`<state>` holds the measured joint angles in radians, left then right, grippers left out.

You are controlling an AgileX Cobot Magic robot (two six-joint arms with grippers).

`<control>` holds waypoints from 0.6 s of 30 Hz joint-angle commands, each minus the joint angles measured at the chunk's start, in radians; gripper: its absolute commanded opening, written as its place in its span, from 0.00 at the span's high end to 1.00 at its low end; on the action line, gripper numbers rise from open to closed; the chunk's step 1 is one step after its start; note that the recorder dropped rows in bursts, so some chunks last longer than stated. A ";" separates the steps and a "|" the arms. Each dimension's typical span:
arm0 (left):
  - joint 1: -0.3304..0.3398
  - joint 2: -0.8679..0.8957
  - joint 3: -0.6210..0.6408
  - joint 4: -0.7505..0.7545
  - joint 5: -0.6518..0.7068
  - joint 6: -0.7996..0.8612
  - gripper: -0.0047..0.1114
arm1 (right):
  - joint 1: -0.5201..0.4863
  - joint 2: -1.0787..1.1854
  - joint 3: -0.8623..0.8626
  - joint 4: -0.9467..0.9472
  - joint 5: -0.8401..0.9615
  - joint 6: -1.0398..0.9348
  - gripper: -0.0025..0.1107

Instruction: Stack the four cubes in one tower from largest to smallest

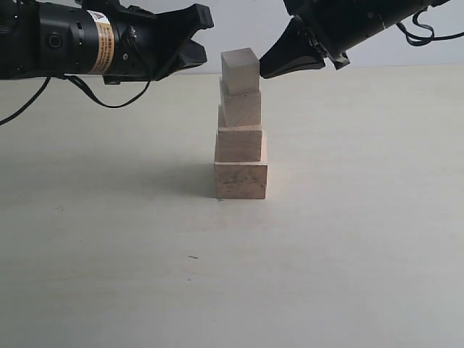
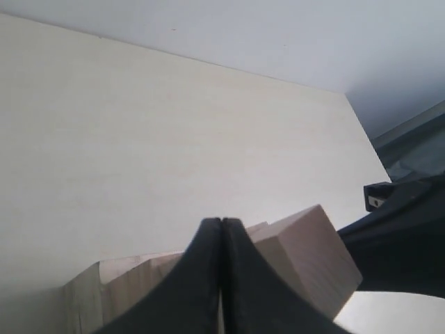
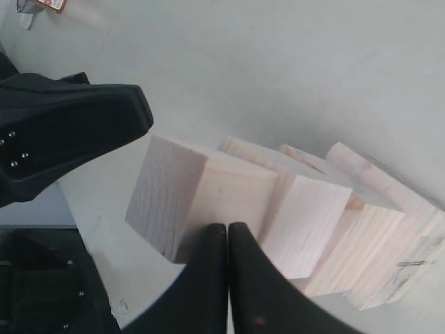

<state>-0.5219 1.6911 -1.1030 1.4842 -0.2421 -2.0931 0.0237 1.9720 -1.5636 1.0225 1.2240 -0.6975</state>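
Tower (image 1: 241,138) and illegible orange arm label (image 1: 104,43)

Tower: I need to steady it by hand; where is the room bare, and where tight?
Bare table lies in front of the tower and beside its base on both sides. Tight only at the top cube, flanked closely by the left gripper and right gripper.

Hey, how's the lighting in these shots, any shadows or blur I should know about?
Exterior view: even light, a soft shadow left of the tower on the table. Left wrist view: jaws a black silhouette, table pale and washed out. Right wrist view: grain on the cubes crisp, jaws dark without detail.
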 commanded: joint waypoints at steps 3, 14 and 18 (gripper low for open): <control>0.002 0.000 -0.005 -0.008 0.001 0.004 0.96 | 0.000 0.015 0.002 0.022 -0.003 -0.015 0.98; 0.002 0.000 -0.005 -0.008 0.035 0.004 0.96 | 0.000 0.015 0.002 0.028 -0.003 -0.015 0.98; 0.002 0.000 -0.005 -0.008 0.045 0.004 0.96 | 0.000 0.015 0.002 0.030 -0.003 -0.033 0.98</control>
<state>-0.5219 1.6911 -1.1030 1.4800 -0.2174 -2.0931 0.0237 1.9902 -1.5636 1.0367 1.2240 -0.7062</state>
